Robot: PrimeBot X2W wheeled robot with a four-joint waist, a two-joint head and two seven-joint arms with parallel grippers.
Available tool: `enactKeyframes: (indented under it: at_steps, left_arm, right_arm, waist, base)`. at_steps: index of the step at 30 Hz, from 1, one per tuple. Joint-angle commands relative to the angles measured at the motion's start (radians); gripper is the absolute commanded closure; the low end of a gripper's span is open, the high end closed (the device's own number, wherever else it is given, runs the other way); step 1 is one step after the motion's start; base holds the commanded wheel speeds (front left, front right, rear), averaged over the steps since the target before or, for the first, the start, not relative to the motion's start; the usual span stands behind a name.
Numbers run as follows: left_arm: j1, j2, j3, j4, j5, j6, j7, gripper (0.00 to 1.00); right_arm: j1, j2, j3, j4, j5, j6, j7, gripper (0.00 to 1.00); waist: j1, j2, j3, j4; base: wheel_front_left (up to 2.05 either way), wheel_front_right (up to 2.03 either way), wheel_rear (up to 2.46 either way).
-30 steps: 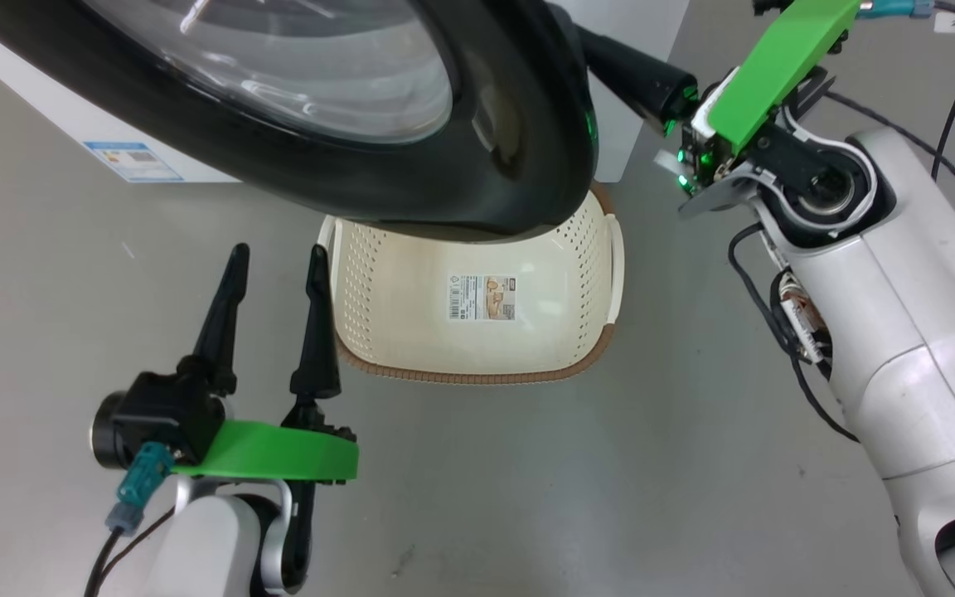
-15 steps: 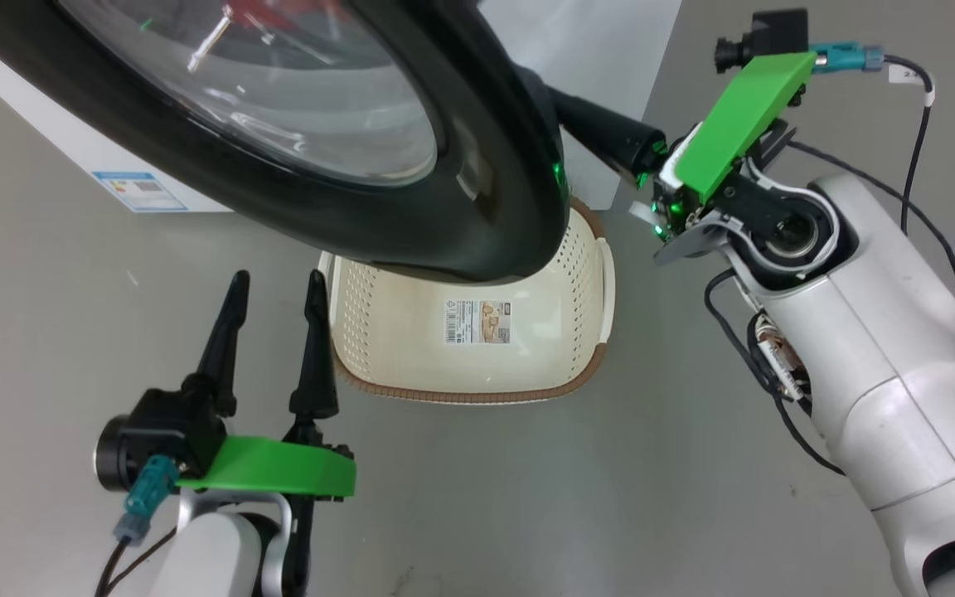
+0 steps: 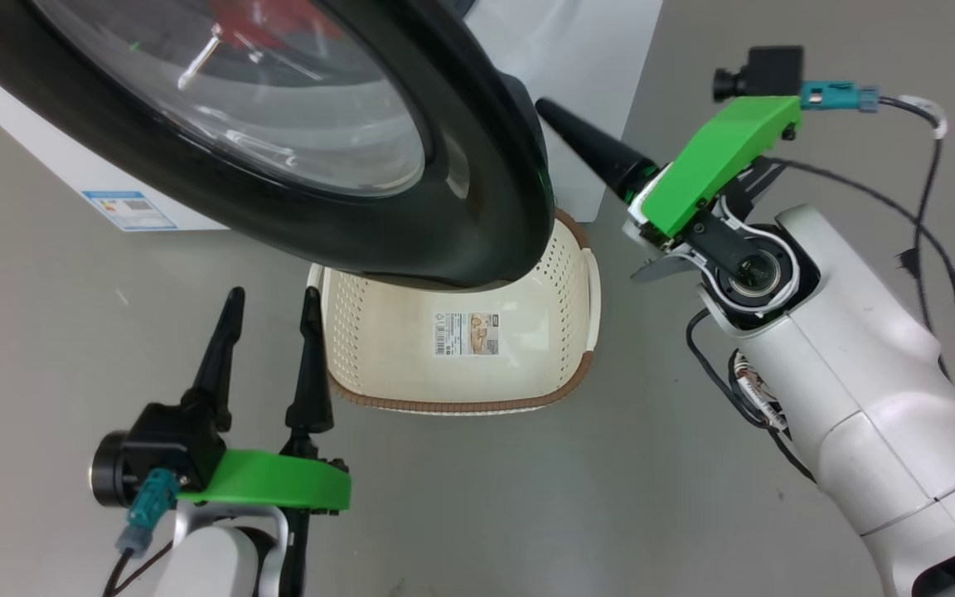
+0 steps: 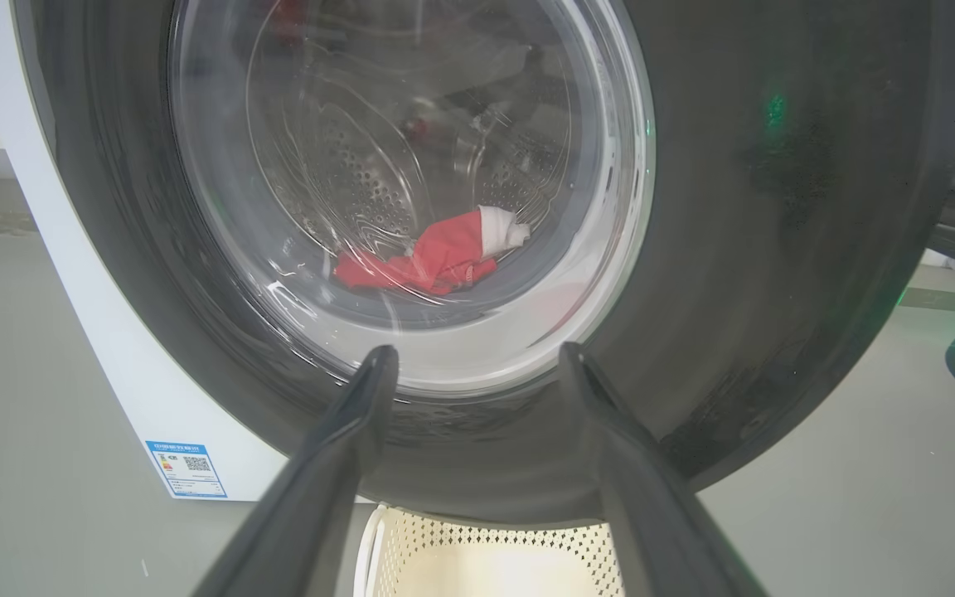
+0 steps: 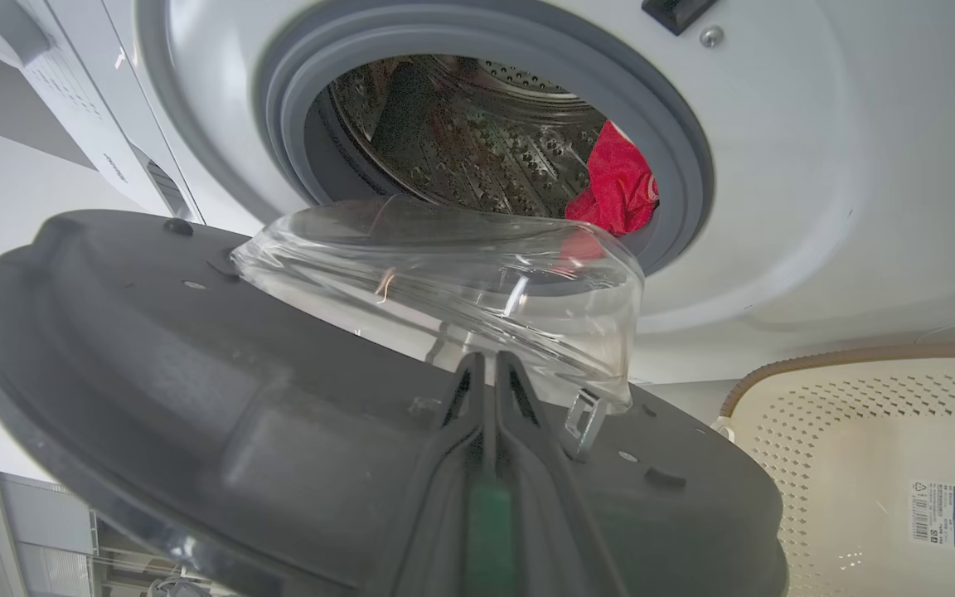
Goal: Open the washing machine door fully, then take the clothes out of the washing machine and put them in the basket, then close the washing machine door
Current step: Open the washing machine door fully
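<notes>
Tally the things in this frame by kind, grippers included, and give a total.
1 washing machine
1 washing machine door
1 basket
1 bundle of red clothes in the drum; the number of garments cannot be told
2 grippers: left gripper, jaws open; right gripper, jaws shut
Total: 6

The round black-rimmed glass door (image 3: 477,191), left of the right tool (image 3: 544,108), runs off the head view's top and left edges and hides the far end of the cream perforated plastic basket (image 3: 461,390). Past the right tool's tips, the red fabric clothes (image 5: 614,186) lie partly behind the door's clear bowl and the grey gasket (image 5: 477,33). Print on the basket's sticker (image 3: 467,333) and on the blue label (image 3: 129,209) of the white washing machine (image 3: 593,50), beyond the left tool (image 3: 272,292), is too small to read.
</notes>
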Motion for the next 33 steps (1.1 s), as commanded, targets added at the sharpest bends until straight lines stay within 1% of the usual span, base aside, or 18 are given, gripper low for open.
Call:
enactKeyframes:
  at_steps: [1, 2, 3, 5, 12, 15, 16, 17, 20, 21, 24, 26, 28, 30, 33]
  left_arm:
    - [0.007, 0.018, 0.036, -0.026, 0.010, -0.005, -0.008, 0.00]
    - [0.008, 0.018, 0.038, -0.026, 0.012, -0.005, -0.008, 0.00]
    - [0.010, 0.018, 0.044, -0.028, 0.015, -0.007, -0.008, 0.00]
    - [0.013, 0.018, 0.051, -0.033, 0.018, -0.007, -0.008, 0.00]
    - [0.020, 0.018, 0.070, -0.064, 0.010, 0.001, -0.008, 0.00]
    - [0.017, 0.018, 0.075, -0.080, 0.005, 0.010, -0.008, 0.00]
    - [0.017, 0.018, 0.078, -0.085, 0.003, 0.012, -0.008, 0.00]
    - [0.017, 0.018, 0.078, -0.085, 0.003, 0.012, -0.008, 0.00]
    - [0.019, 0.018, 0.087, -0.101, 0.000, 0.021, -0.008, 0.00]
    - [0.019, 0.018, 0.089, -0.106, -0.004, 0.023, -0.008, 0.00]
    - [0.022, 0.018, 0.099, -0.122, -0.017, 0.026, -0.008, 0.00]
    - [0.022, 0.018, 0.106, -0.130, -0.016, 0.027, -0.008, 0.00]
    - [0.020, 0.018, 0.110, -0.135, -0.016, 0.027, -0.008, 0.00]
    - [0.017, 0.018, 0.110, -0.141, -0.017, 0.025, -0.008, 0.00]
    - [0.012, 0.018, 0.111, -0.149, -0.014, 0.024, -0.008, 0.00]
  right_arm:
    - [0.015, 0.014, 0.003, -0.034, -0.022, 0.008, -0.034, 0.00]
    - [0.018, 0.010, 0.002, -0.037, -0.034, 0.008, -0.061, 0.00]
    - [0.025, 0.000, 0.001, -0.036, -0.058, 0.008, -0.111, 0.00]
    - [0.030, -0.017, 0.012, -0.034, -0.095, 0.008, -0.163, 0.00]
    - [0.029, -0.072, 0.088, 0.019, -0.255, 0.008, -0.370, 0.00]
    - [0.024, -0.097, 0.136, 0.038, -0.343, 0.008, -0.469, 0.00]
    - [0.024, -0.102, 0.146, 0.046, -0.368, 0.008, -0.493, 0.00]
    - [0.024, -0.102, 0.146, 0.046, -0.368, 0.008, -0.493, 0.00]
    - [0.017, -0.124, 0.159, 0.082, -0.487, 0.008, -0.532, 0.00]
    - [0.014, -0.126, 0.141, 0.089, -0.530, 0.008, -0.535, 0.00]
    - [0.032, -0.121, 0.008, 0.048, -0.719, 0.008, -0.536, 0.00]
    - [0.074, -0.099, -0.087, -0.007, -0.851, 0.008, -0.537, 0.00]
    - [0.125, -0.067, -0.161, -0.076, -0.975, 0.008, -0.537, 0.00]
    - [0.176, -0.040, -0.209, -0.138, -1.072, 0.008, -0.537, 0.00]
    - [0.237, -0.012, -0.260, -0.216, -1.177, 0.008, -0.537, 0.00]
  waist:
    - [0.0000, 0.0000, -0.001, -0.004]
    - [0.0000, 0.0000, -0.002, -0.006]
    - [0.0000, 0.0000, -0.004, -0.011]
    - [0.0000, 0.0000, -0.006, -0.017]
    - [0.0000, 0.0000, -0.008, -0.034]
    - [0.0000, 0.0000, -0.004, -0.041]
    - [0.0000, 0.0000, -0.004, -0.044]
    - [0.0000, 0.0000, -0.004, -0.044]
    - [0.0000, 0.0000, 0.000, -0.054]
    - [0.0000, 0.0000, 0.001, -0.058]
    - [0.0000, 0.0000, 0.007, -0.067]
    - [0.0000, 0.0000, 0.010, -0.071]
    - [0.0000, 0.0000, 0.013, -0.074]
    - [0.0000, 0.0000, 0.015, -0.075]
    - [0.0000, 0.0000, 0.017, -0.075]
  base:
    - [0.00, 0.00, 0.00]
    - [0.00, 0.00, 0.00]
    - [0.00, 0.00, 0.00]
    - [0.00, 0.00, 0.00]
    - [0.00, 0.00, 0.00]
    - [0.00, 0.00, 0.00]
    - [0.00, 0.00, 0.00]
    - [0.00, 0.00, 0.00]
    - [0.00, 0.00, 0.00]
    - [0.00, 0.00, 0.00]
    - [0.00, 0.00, 0.00]
    - [0.00, 0.00, 0.00]
    - [0.00, 0.00, 0.00]
    - [0.00, 0.00, 0.00]
    - [0.00, 0.00, 0.00]
